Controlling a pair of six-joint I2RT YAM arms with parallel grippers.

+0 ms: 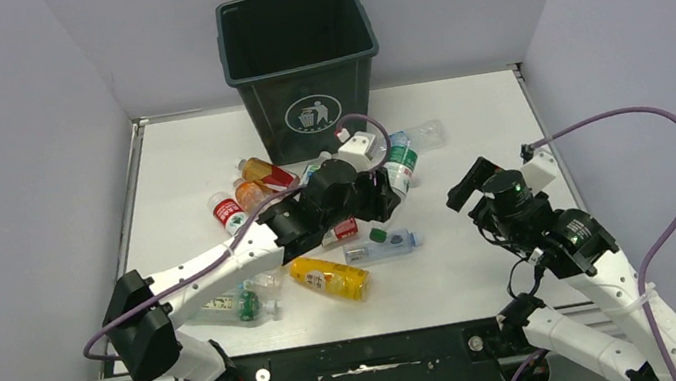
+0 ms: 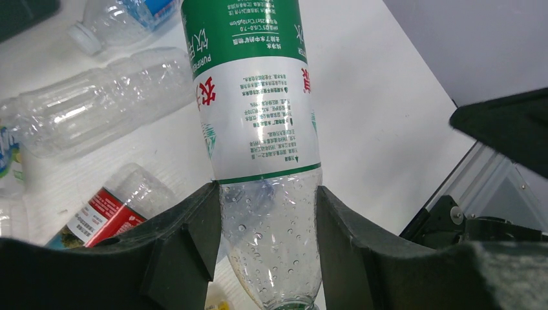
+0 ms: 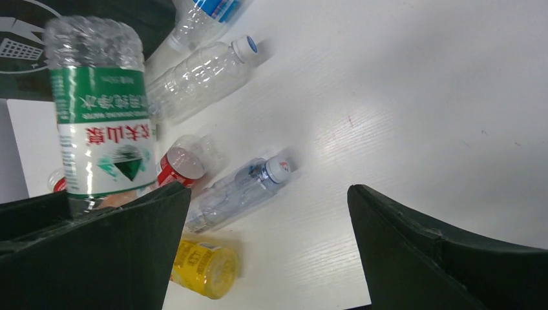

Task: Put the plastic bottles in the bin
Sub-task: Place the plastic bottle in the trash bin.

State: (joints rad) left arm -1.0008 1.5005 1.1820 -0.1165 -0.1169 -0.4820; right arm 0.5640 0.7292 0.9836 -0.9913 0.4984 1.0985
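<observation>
Fingers (image 2: 190, 242) of the left gripper (image 2: 268, 226) are clamped on a clear plastic bottle with a green-and-white label (image 2: 258, 116), squeezing its bare upper body between the label and the cap. The right gripper (image 3: 270, 189) hangs over the white table (image 1: 487, 269) with its jaws spread wide and nothing between them.

Nearest the arm bases, a clear bottle with a green band (image 1: 245, 305) lies on its side. Just beyond it is a yellow-orange labelled bottle (image 1: 329, 279), then a clear one with a whitish-blue cap (image 1: 382, 242). Farther out, a cluster with red and orange labels (image 1: 248, 189) sits left of the left arm, and one crumpled clear bottle (image 1: 422, 134) rests to the right.

The held bottle is near the front of the tall dark green plastic bin (image 1: 300, 65) and appears lifted, but it is not over the rim yet. No bottle can be made out inside the bin, though its floor is too dark to read. By the look of it the job is barely begun: this bottle needs raising over the rim, and most of the pile remains.
</observation>
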